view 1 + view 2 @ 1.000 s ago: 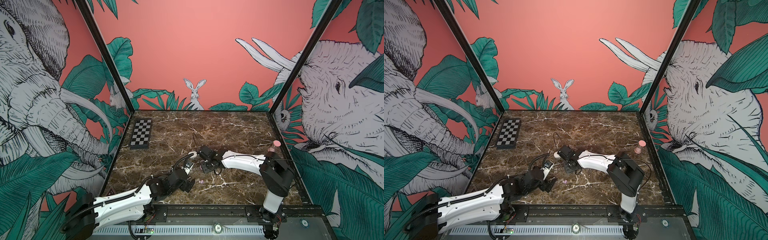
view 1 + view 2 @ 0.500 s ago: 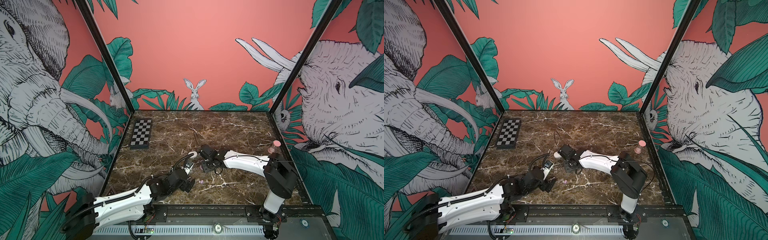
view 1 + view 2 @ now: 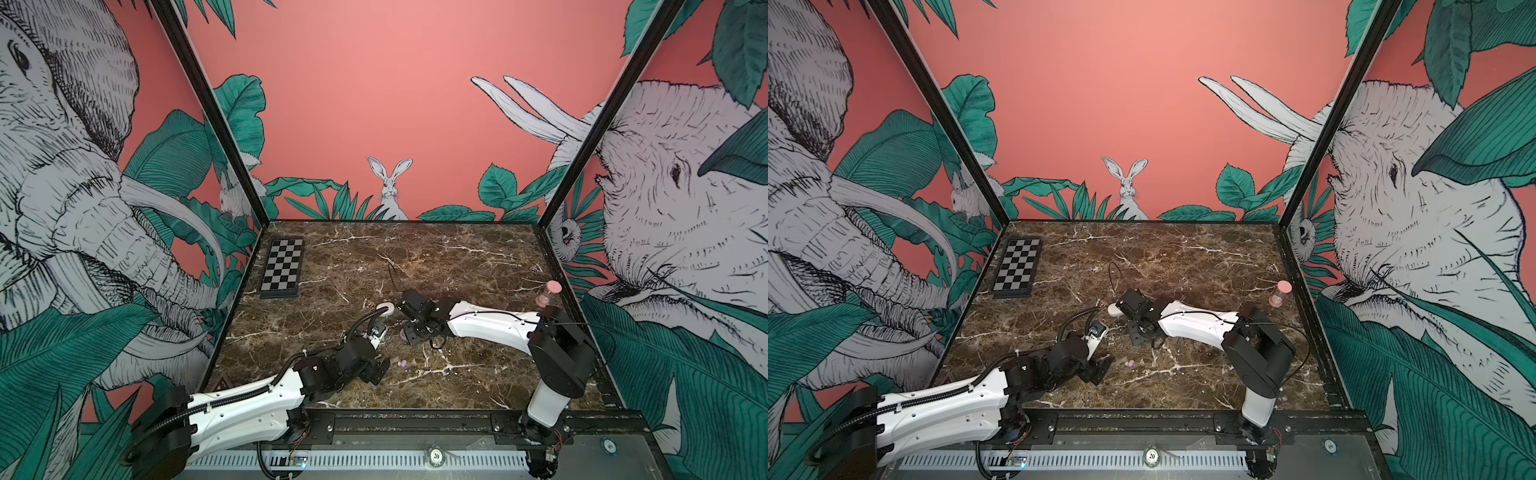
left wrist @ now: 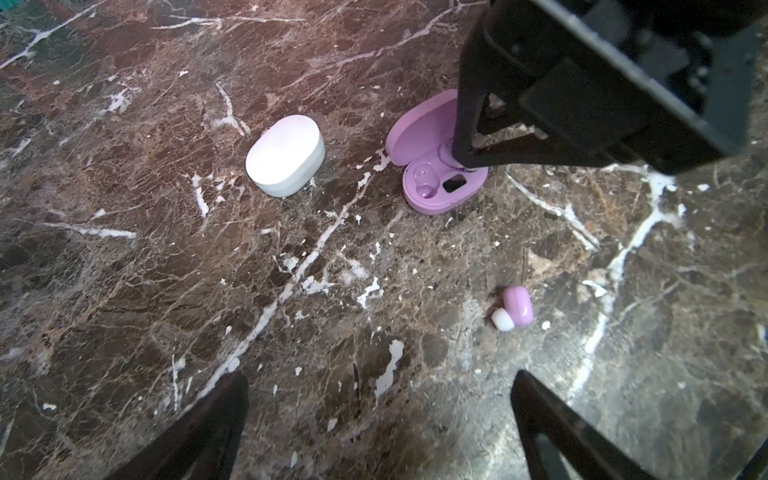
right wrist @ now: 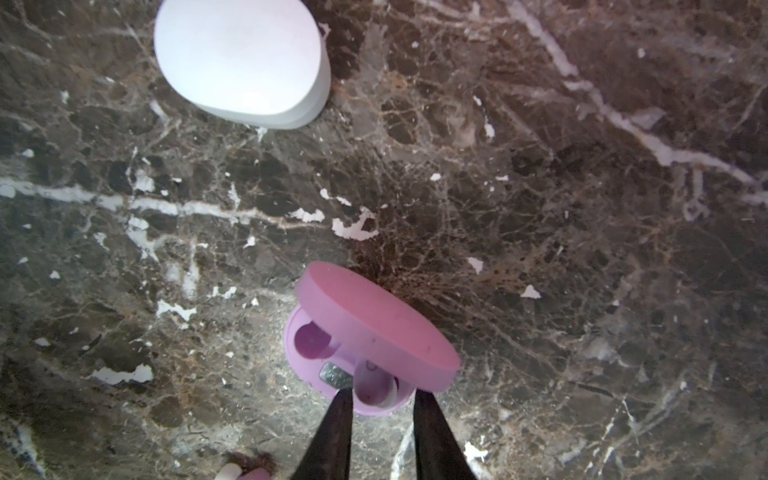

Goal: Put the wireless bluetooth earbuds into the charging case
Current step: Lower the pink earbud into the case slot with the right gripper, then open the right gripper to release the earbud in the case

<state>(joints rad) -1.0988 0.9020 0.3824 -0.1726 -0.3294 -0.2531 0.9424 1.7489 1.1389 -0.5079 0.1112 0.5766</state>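
The right gripper (image 5: pixel 384 395), jaws narrowly apart, straddles a purple earbud (image 5: pixel 372 384) seated in the open purple case (image 5: pixel 374 328); whether it pinches cannot be told. The left gripper (image 4: pixel 380 380) gapes wide, empty; in both top views a second purple earbud (image 4: pixel 516 306) lies loose at its 3 o'clock.

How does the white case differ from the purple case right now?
The white case is shut; the purple case has its lid up. The white case hides its inside; the purple case shows one earbud in a slot and one slot empty. Both are rounded ovals lying on the marble table.
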